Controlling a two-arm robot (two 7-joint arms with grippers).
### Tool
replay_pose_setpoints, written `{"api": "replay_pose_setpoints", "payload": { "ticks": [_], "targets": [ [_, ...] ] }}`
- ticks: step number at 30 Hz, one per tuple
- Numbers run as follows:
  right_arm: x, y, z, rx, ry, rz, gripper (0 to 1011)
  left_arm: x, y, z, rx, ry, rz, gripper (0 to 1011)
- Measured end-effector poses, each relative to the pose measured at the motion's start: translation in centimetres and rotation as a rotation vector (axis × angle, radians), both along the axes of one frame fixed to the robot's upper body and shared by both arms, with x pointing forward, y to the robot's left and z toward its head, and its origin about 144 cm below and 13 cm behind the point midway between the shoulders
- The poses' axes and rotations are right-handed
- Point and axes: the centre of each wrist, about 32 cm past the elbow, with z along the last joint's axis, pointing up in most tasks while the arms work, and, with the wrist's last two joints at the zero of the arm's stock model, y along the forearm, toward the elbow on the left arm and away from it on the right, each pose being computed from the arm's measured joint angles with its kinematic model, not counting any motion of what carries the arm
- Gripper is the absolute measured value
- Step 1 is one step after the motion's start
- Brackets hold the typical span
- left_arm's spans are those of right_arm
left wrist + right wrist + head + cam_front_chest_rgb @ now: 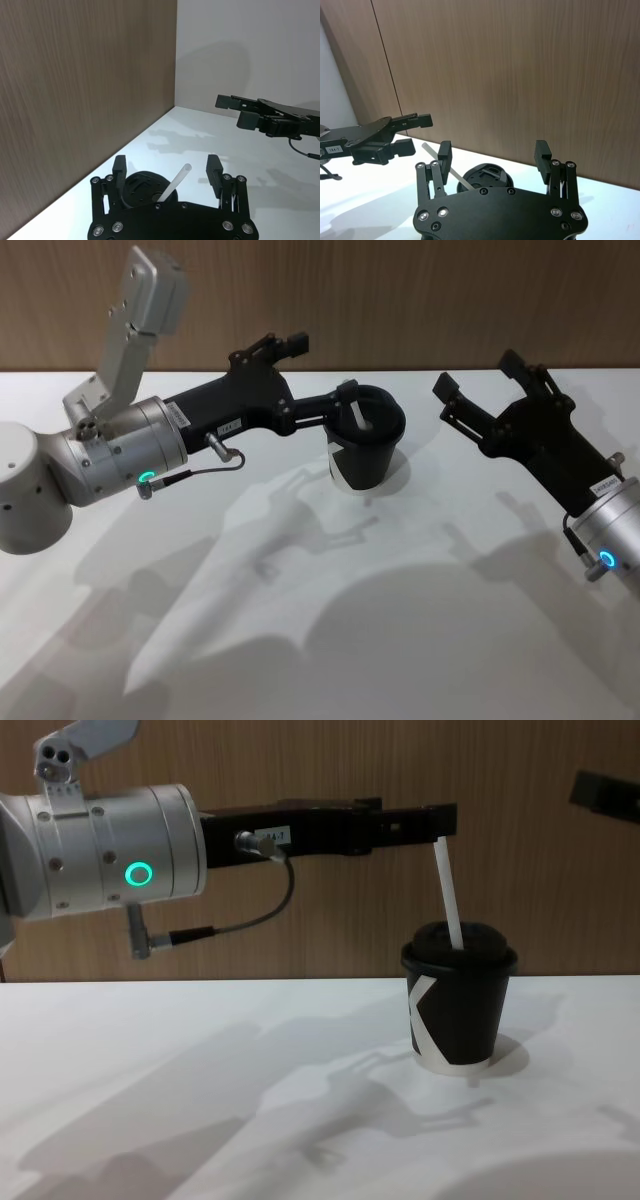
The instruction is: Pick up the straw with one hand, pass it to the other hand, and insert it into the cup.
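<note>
The black cup (pixel 365 455) with its domed lid (pixel 460 942) stands on the white table. The white straw (pixel 450 900) sticks up out of the lid at a slant. My left gripper (pixel 345 405) reaches in level above the cup. It is open, and its fingers (pixel 119 170) stand on either side of the straw (pixel 177 182) without touching it. My right gripper (pixel 478 375) hovers open and holds nothing, to the right of the cup. In its own view the lid (pixel 485 177) and the straw (pixel 445 162) lie beyond its fingertips (pixel 542 150).
The white table (pixel 300 640) spreads wide in front of the cup. A wood-panelled wall (pixel 300 920) runs close behind it.
</note>
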Motion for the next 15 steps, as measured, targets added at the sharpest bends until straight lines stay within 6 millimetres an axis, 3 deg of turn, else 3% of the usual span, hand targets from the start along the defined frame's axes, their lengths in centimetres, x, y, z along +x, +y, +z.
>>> {"api": "replay_pose_setpoints", "payload": {
  "ticks": [15],
  "targets": [
    [-0.11, 0.31, -0.09, 0.016, 0.013, -0.011, 1001, -0.29, 0.13, 0.10, 0.006, -0.001, 0.005, 1000]
  ]
}}
